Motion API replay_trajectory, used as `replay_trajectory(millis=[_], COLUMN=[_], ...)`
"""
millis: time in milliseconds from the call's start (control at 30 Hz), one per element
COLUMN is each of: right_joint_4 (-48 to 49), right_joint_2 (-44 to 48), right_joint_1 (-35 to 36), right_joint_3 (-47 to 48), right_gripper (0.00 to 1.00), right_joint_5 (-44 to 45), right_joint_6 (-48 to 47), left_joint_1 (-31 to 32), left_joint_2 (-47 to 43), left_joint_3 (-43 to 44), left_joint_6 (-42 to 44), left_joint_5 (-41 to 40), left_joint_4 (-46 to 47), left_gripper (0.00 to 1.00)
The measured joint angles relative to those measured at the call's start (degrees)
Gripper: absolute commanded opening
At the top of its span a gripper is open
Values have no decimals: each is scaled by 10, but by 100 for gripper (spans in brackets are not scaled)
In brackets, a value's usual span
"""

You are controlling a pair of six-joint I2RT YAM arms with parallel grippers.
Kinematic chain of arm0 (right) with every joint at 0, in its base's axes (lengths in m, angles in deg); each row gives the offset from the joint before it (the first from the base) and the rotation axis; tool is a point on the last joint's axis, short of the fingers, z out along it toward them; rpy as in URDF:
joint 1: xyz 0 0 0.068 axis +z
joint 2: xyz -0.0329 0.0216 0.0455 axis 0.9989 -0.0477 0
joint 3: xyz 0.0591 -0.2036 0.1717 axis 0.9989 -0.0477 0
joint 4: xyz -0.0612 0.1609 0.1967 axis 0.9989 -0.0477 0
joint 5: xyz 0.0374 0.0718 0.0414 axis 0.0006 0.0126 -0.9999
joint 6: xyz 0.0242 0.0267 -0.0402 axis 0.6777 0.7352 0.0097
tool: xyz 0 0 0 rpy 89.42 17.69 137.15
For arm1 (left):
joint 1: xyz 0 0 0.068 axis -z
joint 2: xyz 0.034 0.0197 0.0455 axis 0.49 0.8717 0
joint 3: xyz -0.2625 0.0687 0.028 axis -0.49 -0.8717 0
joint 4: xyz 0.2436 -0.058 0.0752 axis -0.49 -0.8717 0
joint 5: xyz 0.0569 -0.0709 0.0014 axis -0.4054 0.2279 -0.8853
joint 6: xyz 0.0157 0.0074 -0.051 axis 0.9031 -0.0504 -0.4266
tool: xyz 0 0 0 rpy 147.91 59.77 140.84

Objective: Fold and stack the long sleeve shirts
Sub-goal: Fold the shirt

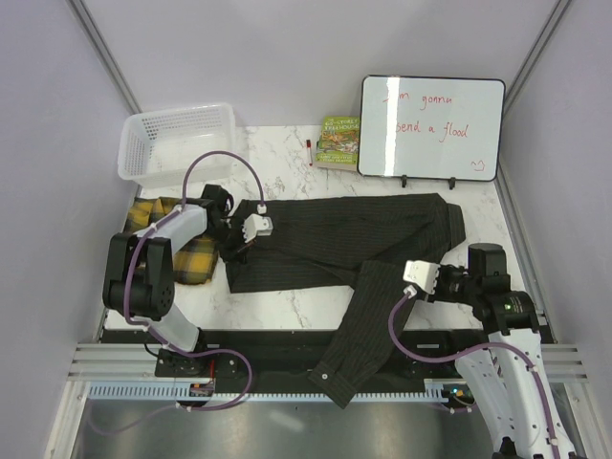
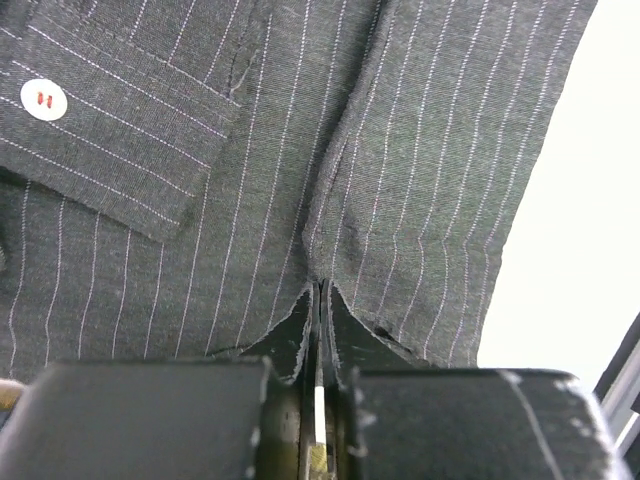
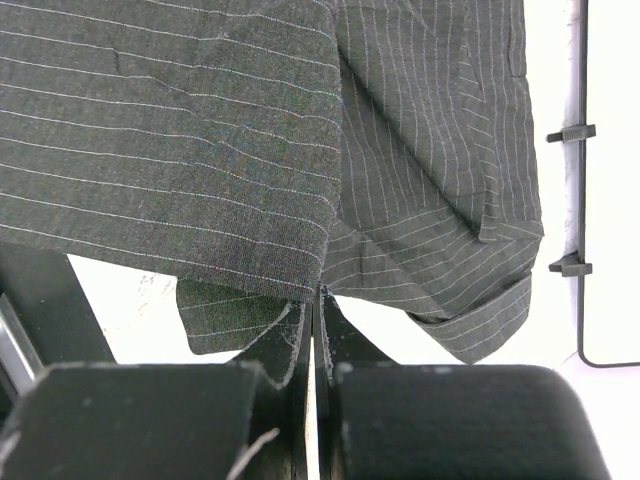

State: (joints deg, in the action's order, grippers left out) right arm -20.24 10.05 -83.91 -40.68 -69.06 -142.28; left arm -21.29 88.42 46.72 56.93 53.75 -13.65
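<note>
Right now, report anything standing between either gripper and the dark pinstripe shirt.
Nothing visible does. The left gripper and the right gripper are each shut directly on a fold of the pinstripe shirt, with no other object in between.

pinstripe shirt [image 1: 344,239]: matt woven cloth | plaid shirt [image 1: 196,263]: soft flannel | basket [image 1: 129,153]: white plastic mesh | table [image 1: 287,306]: marbled, smooth

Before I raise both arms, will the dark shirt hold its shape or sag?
Probably floppy: the dark shirt puckers into folds where the left gripper and right gripper pinch it, so it will likely sag between them. The sleeve hanging over the table edge may trail and drag. The cloth looks thin, so probably light.
</note>
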Motion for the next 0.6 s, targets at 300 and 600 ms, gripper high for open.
replay_trajectory(millis=[300, 600], right_joint_4=[13, 65], right_joint_2=[0, -21], right_joint_1=[0, 0], right_joint_3=[7, 33], right_gripper=[0, 0], right_joint_5=[13, 39], right_joint_6=[22, 58], left_joint_1=[-4, -12], left_joint_2=[-81, -202], left_joint_3=[-2, -15], left_joint_6=[0, 23], left_joint_5=[2, -2], left_joint_4=[-21, -65], left_gripper=[2, 2])
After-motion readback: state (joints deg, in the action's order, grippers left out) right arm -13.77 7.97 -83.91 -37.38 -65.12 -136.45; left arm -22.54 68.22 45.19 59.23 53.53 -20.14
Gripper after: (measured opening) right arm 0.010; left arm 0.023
